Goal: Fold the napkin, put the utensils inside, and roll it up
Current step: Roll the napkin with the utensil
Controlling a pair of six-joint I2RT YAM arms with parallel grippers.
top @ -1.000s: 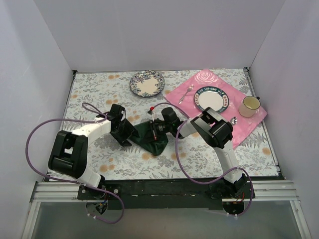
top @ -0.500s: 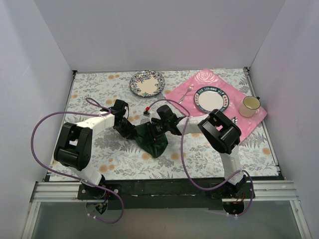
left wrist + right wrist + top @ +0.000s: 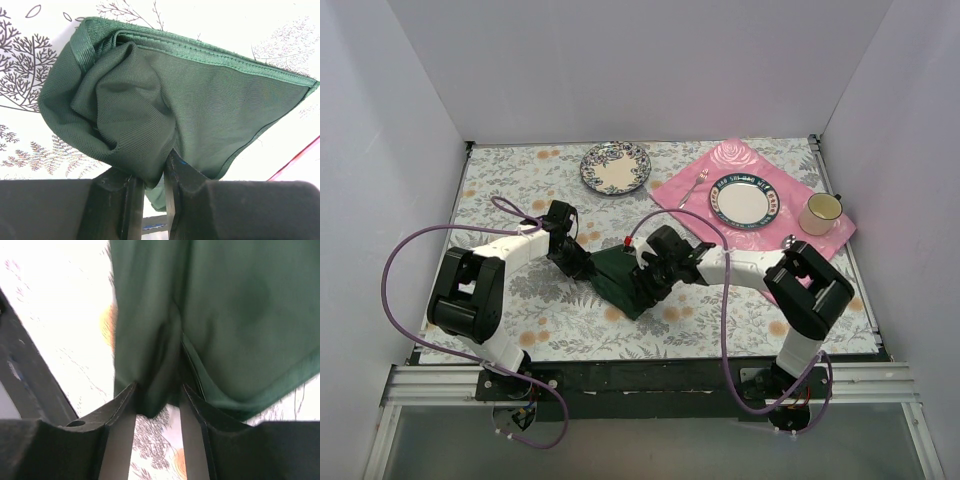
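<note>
Left claw clenched on napkin fold; right claw straddles napkin edge, grip cannot tell.

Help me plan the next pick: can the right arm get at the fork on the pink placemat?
Probably yes: the fork lies uncovered beside the plate, just beyond the right pincer, which first must clear the napkin.
</note>
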